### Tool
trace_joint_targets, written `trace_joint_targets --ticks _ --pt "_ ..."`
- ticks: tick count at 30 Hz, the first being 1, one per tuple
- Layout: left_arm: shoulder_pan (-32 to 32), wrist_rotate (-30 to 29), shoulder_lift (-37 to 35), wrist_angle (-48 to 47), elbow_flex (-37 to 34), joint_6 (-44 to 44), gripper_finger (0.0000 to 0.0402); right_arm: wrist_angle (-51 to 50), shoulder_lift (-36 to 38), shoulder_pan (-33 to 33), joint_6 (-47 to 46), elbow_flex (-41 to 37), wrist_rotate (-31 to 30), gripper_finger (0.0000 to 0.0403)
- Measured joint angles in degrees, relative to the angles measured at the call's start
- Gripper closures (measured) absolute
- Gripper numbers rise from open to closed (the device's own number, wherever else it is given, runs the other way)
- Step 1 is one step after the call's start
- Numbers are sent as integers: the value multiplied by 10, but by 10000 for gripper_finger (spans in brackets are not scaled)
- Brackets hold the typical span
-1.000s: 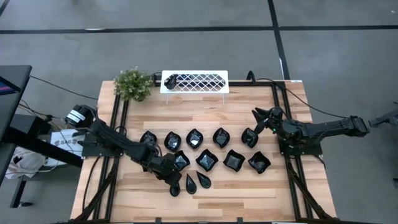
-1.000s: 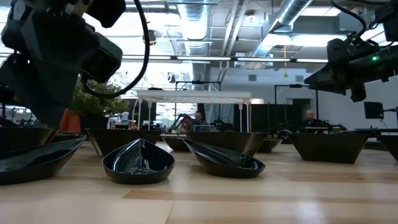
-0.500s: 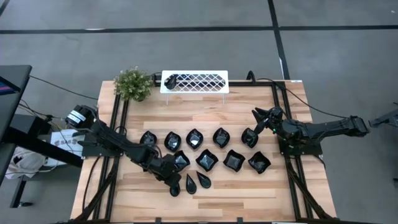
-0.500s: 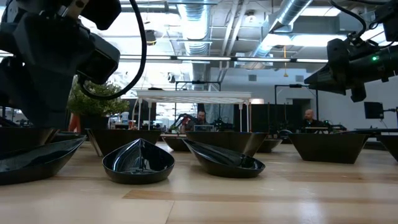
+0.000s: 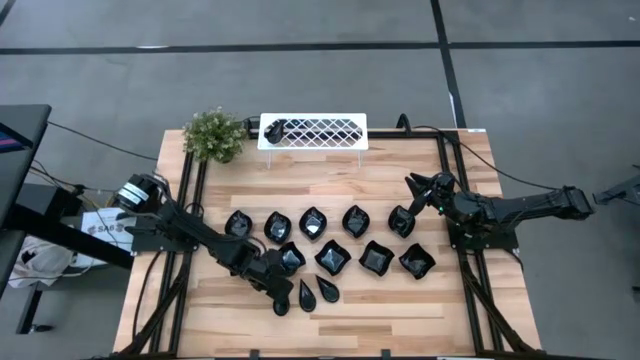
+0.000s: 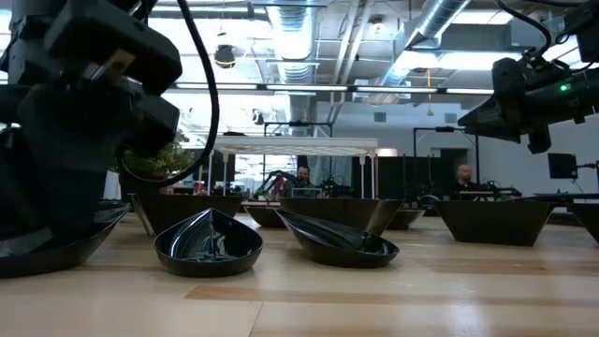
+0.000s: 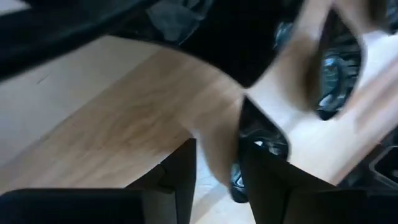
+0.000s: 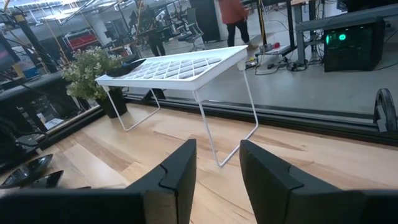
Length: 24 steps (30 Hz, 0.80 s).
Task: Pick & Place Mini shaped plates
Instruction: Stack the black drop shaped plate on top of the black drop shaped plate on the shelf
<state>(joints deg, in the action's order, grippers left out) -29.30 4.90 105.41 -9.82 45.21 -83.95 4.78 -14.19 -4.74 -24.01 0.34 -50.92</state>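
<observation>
High view: mini shaped plates (image 5: 330,256) sit in two rows mid-table, three teardrops at the front edge, one more plate on the white rack (image 5: 313,131). Left gripper (image 5: 281,290) is low beside the front-left teardrop plate (image 5: 282,303), fingers (image 7: 184,180) apart, nothing clamped. Right gripper (image 5: 416,186) waits raised at the right side, fingers apart, empty.

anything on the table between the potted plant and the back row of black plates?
Nothing. In the high view, only bare wood separates the potted plant from the back row of plates; the white rack stands beside the plant, outside that stretch.
</observation>
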Motion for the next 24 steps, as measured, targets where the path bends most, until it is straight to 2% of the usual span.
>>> trace_joint_targets --ticks 11,19,24 --pt "0 9 4 9 0 -8 292 0 0 0 0 0 0 284" --pt "0 11 4 10 0 -10 332 0 0 0 0 0 0 284" --pt "0 11 4 11 0 -10 372 -1 0 0 0 0 0 284"
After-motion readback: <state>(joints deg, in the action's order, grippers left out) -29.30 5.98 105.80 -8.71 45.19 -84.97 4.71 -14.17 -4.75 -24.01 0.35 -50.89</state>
